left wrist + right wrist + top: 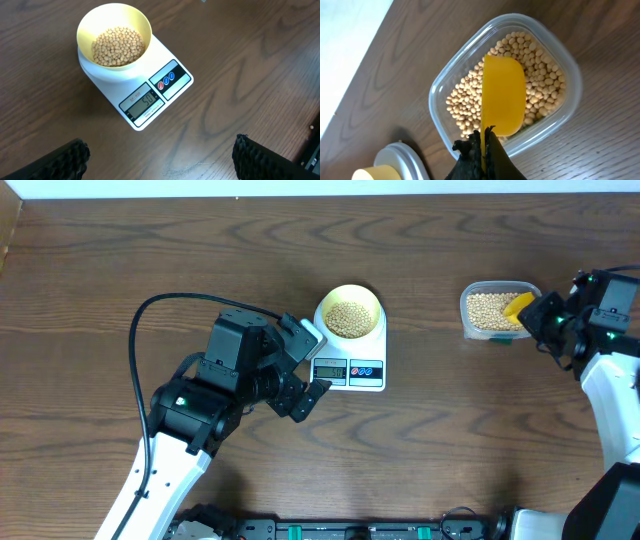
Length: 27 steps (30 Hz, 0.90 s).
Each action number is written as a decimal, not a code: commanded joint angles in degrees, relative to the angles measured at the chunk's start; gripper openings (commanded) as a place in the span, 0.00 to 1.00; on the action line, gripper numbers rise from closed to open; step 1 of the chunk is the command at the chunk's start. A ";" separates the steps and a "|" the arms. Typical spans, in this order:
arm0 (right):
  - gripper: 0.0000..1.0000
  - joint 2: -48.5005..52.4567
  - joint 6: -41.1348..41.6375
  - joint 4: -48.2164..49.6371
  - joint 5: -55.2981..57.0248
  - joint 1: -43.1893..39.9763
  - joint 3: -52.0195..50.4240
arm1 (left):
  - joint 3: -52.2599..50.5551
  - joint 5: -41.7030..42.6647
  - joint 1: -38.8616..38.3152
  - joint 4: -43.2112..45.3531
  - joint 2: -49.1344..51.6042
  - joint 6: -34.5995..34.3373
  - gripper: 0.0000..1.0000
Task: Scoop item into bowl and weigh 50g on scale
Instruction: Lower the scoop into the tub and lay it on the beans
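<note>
The pale-yellow bowl [350, 311] [114, 36] holds tan beans [118, 46] and stands on the white scale [350, 360] [142, 90]. The scale's display reads about 50. My left gripper [305, 370] [160, 157] is open and empty, hovering over the table just left of the scale. My right gripper [545, 320] [485, 145] is shut on the handle of the bright yellow scoop [517, 307] [503, 95], which hangs over the clear tub [497, 310] [450, 85] of beans [545, 70].
The table's far edge runs along the top of the overhead view. The left arm's black cable [150, 310] loops over the table at the left. The scale and bowl also show at the lower left of the right wrist view [395, 162].
</note>
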 commanded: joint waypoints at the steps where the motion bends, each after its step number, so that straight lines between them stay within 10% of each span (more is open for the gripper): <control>1: 0.01 0.31 3.26 0.46 1.18 1.33 0.28 | 0.04 0.72 0.35 0.02 0.28 0.98 0.94; 16: 0.02 2.75 1.84 1.73 5.90 4.39 0.28 | 0.04 0.72 0.35 0.02 0.28 0.98 0.94; 27: 0.50 2.75 -0.04 -1.29 7.85 4.39 0.28 | 0.04 0.72 0.35 0.02 0.28 0.98 0.94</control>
